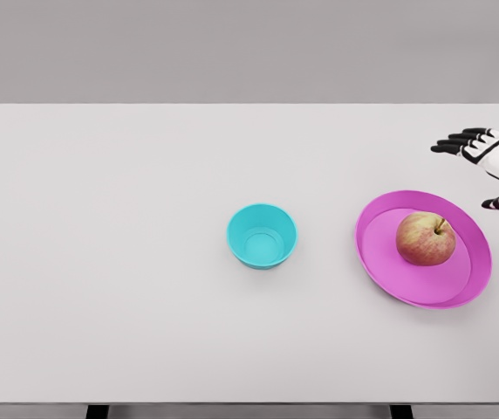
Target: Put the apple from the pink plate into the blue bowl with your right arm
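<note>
A red-and-yellow apple [425,238] with a short stem sits upright on the pink plate [380,253] at the right of the white table. The blue bowl [262,236] stands empty near the table's middle, left of the plate. My right hand [476,170] comes in at the right edge, above and to the right of the plate, its dark fingers spread and holding nothing. It is apart from the apple. My left arm does not show.
The white table [101,262] spans the whole view, with its front edge near the bottom of the picture and a grey wall behind it.
</note>
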